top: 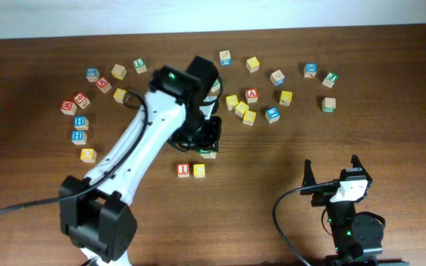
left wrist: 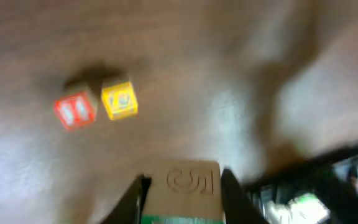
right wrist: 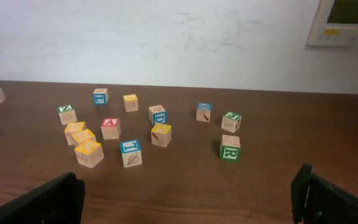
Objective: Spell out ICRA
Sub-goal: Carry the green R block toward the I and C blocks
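The red I cube and the yellow C cube sit side by side on the table, also seen as the I cube and the C cube. Just behind them, my left gripper is shut on a green-edged wooden cube; its letter is hidden. A green R cube lies at the right. The red A cube sits in the middle cluster. My right gripper stands open and holds nothing.
Several other letter cubes lie scattered across the far half of the table: a cluster of yellow ones beside the A, a group at the left, and more at the right. A white wall runs behind the far edge.
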Robot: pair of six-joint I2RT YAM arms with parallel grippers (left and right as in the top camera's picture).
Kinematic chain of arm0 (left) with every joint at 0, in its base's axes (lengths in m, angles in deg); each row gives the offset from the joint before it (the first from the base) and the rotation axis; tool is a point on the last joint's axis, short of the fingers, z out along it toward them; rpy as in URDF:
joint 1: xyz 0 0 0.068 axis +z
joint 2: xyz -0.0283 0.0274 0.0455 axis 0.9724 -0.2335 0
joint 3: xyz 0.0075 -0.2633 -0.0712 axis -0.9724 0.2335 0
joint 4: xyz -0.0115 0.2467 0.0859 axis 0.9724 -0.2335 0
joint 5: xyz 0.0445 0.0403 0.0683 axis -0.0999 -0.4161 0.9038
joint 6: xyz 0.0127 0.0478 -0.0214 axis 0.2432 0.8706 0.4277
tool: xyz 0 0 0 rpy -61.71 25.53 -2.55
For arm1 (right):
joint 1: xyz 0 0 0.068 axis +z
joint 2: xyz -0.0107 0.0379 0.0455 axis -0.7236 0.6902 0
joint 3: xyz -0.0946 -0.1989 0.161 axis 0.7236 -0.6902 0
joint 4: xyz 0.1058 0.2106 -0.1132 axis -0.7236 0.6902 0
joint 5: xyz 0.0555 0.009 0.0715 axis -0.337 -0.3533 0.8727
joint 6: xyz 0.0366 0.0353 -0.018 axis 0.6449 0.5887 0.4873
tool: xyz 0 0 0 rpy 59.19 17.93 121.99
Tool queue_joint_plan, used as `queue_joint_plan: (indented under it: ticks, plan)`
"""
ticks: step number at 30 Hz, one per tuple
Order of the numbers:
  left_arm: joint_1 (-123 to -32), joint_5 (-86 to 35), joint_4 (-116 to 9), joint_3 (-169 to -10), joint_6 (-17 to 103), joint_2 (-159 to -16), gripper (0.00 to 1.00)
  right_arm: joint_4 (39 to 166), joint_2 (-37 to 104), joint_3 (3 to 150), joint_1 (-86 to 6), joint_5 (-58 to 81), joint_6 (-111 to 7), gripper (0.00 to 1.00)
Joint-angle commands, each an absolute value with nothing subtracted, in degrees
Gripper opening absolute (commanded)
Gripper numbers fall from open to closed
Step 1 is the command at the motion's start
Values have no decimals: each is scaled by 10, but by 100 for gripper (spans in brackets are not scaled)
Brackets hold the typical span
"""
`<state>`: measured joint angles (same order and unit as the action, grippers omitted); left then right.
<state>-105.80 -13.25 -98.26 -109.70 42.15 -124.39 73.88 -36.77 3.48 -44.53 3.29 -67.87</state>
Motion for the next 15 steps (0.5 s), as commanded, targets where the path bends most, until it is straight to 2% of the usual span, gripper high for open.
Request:
queue_joint_plan:
  ticks: [1,5,8,12,15]
  plan:
    - [-1061,-137,-874,-985,312,-1244,8,742,-371,32,-449,34,-681,98]
    - [-1091,-124,-702,-882,257,-1244,12,742,-371,32,-449,34,-681,98]
    - [-1134,-6,-689,-881,204,-1244,14,742,-371,32,-449,34,-681,98]
    - [-1171,90,-693,-879,142,-1244,15,742,-371,32,-449,34,-681,98]
    - [-1171,99,-678,-853,112,-1244,14,742,-371,32,-449,34,-681,98]
